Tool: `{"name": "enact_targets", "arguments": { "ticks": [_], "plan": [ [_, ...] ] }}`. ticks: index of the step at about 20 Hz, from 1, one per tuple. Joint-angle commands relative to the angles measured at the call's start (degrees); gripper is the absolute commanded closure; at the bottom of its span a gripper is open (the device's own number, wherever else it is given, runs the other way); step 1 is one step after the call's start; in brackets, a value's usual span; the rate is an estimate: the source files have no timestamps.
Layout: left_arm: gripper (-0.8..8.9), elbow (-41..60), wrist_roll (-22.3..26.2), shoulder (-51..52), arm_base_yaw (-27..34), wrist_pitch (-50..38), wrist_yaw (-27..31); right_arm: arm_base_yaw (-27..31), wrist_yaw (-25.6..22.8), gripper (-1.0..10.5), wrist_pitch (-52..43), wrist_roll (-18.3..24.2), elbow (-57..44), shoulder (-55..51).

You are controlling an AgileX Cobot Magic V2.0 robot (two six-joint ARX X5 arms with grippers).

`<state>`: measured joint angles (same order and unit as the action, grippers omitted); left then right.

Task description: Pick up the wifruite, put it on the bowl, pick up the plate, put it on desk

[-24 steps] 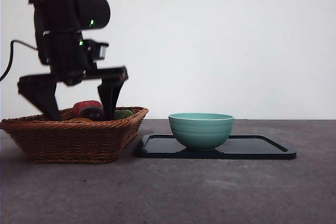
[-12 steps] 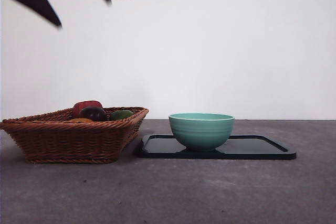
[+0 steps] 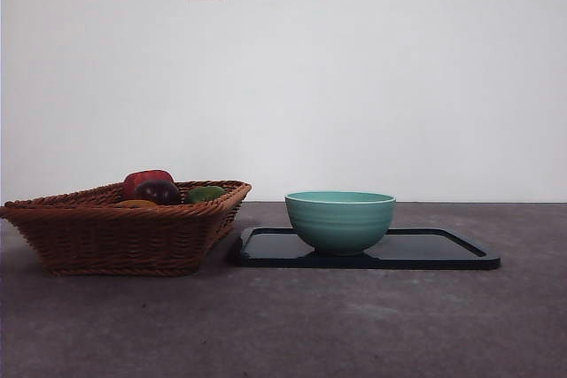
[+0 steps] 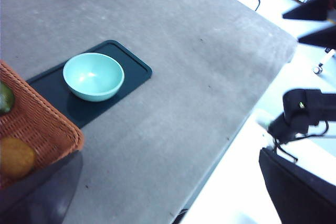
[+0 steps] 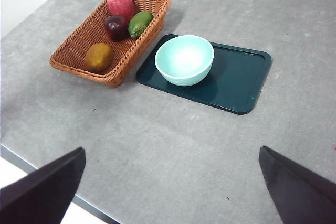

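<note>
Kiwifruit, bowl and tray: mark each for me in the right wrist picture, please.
kiwifruit [image 5: 98, 56], right wrist view, middle of its fuzzy brown skin, in the basket.
bowl [image 5: 184, 59], right wrist view, inside of the mint-green hollow.
tray [image 5: 240, 75], right wrist view, bare black floor beside the bowl.

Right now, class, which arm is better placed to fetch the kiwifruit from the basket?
Probably the left: its wrist view has the kiwifruit and basket close by. The right tool hangs open, farther off.
</note>
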<state>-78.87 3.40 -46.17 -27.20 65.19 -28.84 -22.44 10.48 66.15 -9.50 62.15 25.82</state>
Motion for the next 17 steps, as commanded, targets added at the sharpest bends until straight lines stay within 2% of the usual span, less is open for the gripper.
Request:
{"name": "enact_targets", "arguments": {
  "ticks": [1,8,11,17],
  "plan": [
    [1.9,2.01,1.03,2.58,-0.31,-0.28,-0.42,-0.26,0.0,3.3,-0.55,-0.76,0.33,0.24],
    [1.9,4.85,0.92,7.74,-0.31,-0.44,-0.39,-0.26,0.24,3.3,-0.42,-1.09,0.33,0.26],
    [1.9,4.79,0.87,7.96,-0.31,-0.46,-0.39,-0.26,0.22,3.3,-0.48,-2.78,0.33,1.44],
    [1.9,4.76,0.87,7.98,-0.31,-0.44,-0.39,-0.26,0.7,3.3,-1.57,-2.97,0.33,13.46]
  ]
}}
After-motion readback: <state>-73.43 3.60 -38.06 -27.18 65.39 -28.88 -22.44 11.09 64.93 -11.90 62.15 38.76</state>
